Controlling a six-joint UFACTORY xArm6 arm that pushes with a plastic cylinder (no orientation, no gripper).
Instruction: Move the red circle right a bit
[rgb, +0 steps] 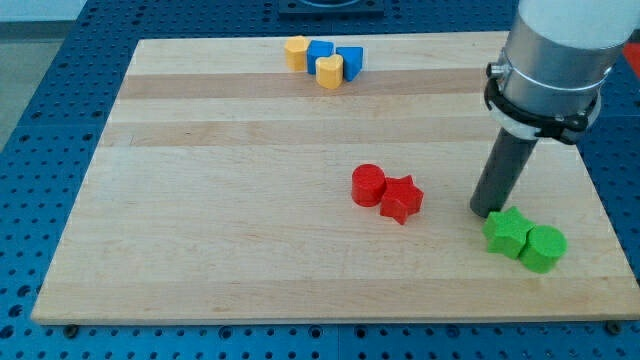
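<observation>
- Red circle (368, 185): sits near the middle of the wooden board (200, 200), touching or just beside the red star (402, 199), which lies on its right and slightly toward the view's bottom.
- Tip (483, 212): stands on the board well to the right of both red blocks, apart from them, just beside the upper left edge of a green block (507, 232) of unclear shape.
- No pincer on this rig, only the dark rod; nothing clasped, nothing released, so no such state to tell.
- Second green block, a green circle (543, 248), lies against the first, toward the view's bottom right.
- At the view's top, a cluster of 4: a yellow block (296, 52), a blue block (319, 51), a yellow heart-like block (330, 71) and a blue block (351, 60) farther right; exact shapes hard to tell.
- Progress, as a judgement: push apparently not begun, since the tip stands on the wrong side of the red circle for a rightward shove.
- Left to do: bring the tip round to the circle's left side, then nudge rightward a short way.
- Risk: red star blocks the path on the right, so likely pushed along too.
</observation>
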